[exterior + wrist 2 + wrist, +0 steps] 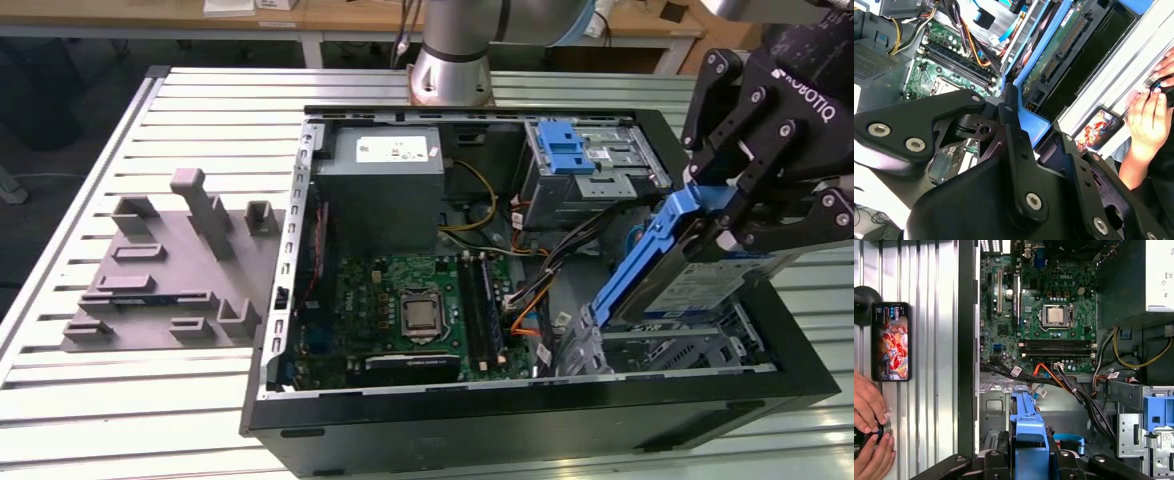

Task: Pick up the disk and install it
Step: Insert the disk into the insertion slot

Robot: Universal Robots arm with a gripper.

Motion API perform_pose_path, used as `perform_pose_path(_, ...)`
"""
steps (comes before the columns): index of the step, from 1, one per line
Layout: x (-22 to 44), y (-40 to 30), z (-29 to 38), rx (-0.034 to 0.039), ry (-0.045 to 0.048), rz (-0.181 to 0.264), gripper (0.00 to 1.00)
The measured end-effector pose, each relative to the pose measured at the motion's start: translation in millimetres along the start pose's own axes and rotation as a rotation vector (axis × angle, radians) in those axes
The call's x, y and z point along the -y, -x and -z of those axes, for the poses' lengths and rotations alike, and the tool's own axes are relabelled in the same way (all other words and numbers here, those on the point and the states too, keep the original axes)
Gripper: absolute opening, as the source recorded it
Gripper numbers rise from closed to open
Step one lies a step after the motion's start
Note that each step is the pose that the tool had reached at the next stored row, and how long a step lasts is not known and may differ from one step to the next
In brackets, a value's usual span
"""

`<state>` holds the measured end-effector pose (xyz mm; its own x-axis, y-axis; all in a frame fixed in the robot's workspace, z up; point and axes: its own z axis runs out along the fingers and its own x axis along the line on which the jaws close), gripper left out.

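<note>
In the exterior view the disk (674, 275), a silver drive with a white-and-blue label in blue rails, hangs tilted over the metal bay (681, 350) at the open computer case's near corner on that view's right. My black gripper (723, 215) is shut on its blue upper end. The first wrist view looks down the blue carrier (1026, 425), held between my fingers (996, 460), with the bay floor below. The disk's green circuit-board underside (1054, 55) and blue handle (1031, 125) appear in the second wrist view, the handle between the fingers.
The case (534, 420) holds a motherboard (414, 305), a grey power-supply box (387, 170), a drive cage with a blue latch bracket (567, 145) and loose cables (1079, 390). A grey fixture (167, 270) lies outside it. A person's hands (869, 412) and a phone (890, 340) are beside the case.
</note>
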<state>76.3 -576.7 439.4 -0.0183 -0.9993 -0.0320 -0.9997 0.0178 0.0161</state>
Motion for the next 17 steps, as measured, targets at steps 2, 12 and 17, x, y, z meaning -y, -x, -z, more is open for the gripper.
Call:
perform_pose_path(2, 0.0, 0.0, -1.0, -0.0001, 0.0, 0.0, 0.36)
perform_pose_path(12, 0.1, -0.2, -6.1, 0.0, 0.0, 0.0, 0.36)
perform_pose_path(17, 0.1, -0.3, -9.6, 0.0, 0.0, 0.0, 0.36)
